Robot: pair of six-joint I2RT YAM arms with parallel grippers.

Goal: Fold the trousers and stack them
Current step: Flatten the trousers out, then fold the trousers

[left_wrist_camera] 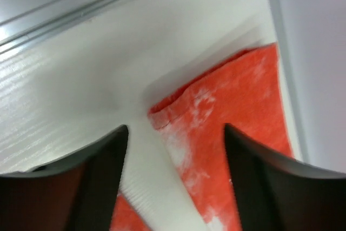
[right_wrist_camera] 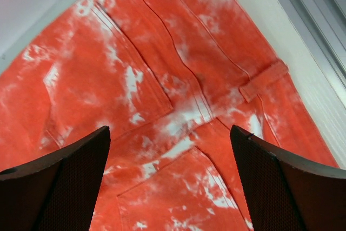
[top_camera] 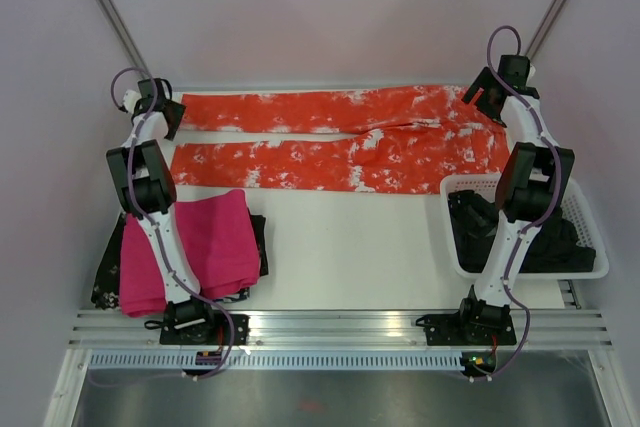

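The long orange-red trousers with white bleach-like blotches [top_camera: 340, 142] lay spread flat along the far side of the white table [top_camera: 350, 257], with the waist to the right and both leg hems to the left. The left gripper [top_camera: 168, 115] hung over the far leg's hem with its jaws spread and nothing between them. The right gripper [top_camera: 482, 97] stood over the seat and back pockets, also spread wide and empty.

The main risk was a partial pinch. In the left wrist view the hem [left_wrist_camera: 216, 112] sat off-centre toward one finger, with bare table under the other. A closing grip might therefore have taken only the top layer, or only that one leg. The second leg [top_camera: 260, 165] would then have stayed behind, and the fold would have skewed.

On the right, the thick seams and the belt loop [right_wrist_camera: 265, 79] could have let the fingers catch only one layer of cloth. The white plastic basket of dark garments [top_camera: 590, 267] stood just beside the seat, possibly touching it, though the top view did not settle this. A dragged fold could have snagged its rim. The plain magenta-pink folded cloth [top_camera: 200, 247] lay near the second leg and could have been swept along.

No brand, label or writing was legible anywhere.
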